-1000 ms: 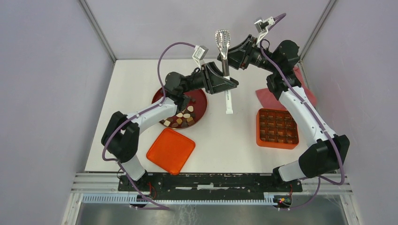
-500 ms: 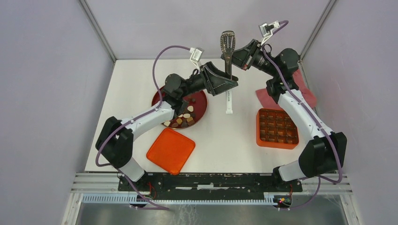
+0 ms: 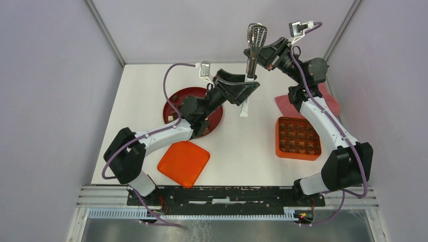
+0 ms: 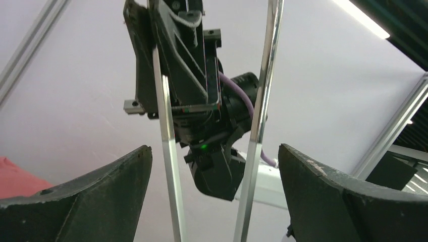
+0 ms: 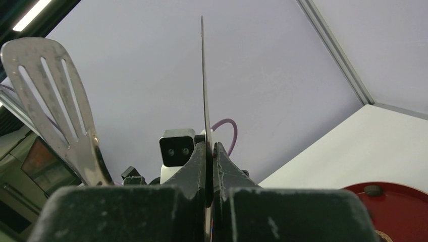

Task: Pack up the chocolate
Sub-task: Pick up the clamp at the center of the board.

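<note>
- Above the white table (image 3: 242, 151), our right gripper (image 5: 212, 151) pinched one blade of the slotted silver metal tongs (image 3: 256, 34).
- Our left gripper (image 4: 214, 151) gaped wide around both blades, holding nothing.

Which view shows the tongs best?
Top external: the tongs show nearly end to end, held by the right gripper. Right wrist shows one slotted head and an edge-on blade; left wrist only two bare blades.

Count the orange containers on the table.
2. The gridded orange box sits at the right. The flat orange tray lies front left, just in front of the red plate. The left arm covers some of the table, so another could be hidden.
</note>
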`<state>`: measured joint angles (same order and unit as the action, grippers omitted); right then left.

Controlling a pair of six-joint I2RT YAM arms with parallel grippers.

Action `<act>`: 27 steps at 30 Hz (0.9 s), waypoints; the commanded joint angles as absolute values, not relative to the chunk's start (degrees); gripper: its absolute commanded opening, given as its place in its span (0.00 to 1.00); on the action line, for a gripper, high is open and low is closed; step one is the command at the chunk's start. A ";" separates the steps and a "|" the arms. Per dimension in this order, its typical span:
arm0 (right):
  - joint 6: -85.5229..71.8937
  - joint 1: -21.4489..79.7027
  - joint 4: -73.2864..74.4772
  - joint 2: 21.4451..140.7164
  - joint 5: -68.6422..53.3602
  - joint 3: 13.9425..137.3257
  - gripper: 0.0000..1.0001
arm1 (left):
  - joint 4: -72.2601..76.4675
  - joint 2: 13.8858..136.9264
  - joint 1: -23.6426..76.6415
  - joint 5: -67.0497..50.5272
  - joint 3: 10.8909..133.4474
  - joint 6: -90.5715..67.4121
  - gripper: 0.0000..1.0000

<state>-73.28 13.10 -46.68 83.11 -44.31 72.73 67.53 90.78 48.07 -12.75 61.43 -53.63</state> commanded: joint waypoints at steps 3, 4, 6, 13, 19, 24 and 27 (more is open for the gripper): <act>-75.89 12.99 -52.00 80.62 -41.86 71.27 0.00 | 76.72 94.64 49.03 -8.92 67.10 -53.54 0.96; -76.09 12.94 -52.41 80.68 -41.75 71.54 0.00 | 77.06 95.05 49.21 -9.23 67.30 -53.83 0.95; -76.30 12.97 -52.72 80.95 -41.51 72.13 0.00 | 78.38 95.93 49.37 -9.76 67.13 -54.57 0.92; -76.39 12.62 -52.87 82.17 -41.31 73.58 0.00 | 79.77 97.31 49.93 -11.49 66.01 -55.81 0.83; -76.12 12.56 -53.18 82.33 -41.48 73.34 0.00 | 77.96 97.28 49.91 -12.54 65.65 -55.11 0.76; -76.19 11.70 -53.63 82.19 -41.66 73.14 0.00 | 77.69 97.71 49.70 -14.97 65.70 -56.12 0.69; -76.11 11.68 -53.79 82.14 -41.70 73.29 0.00 | 77.88 98.15 49.66 -15.68 65.87 -56.95 0.68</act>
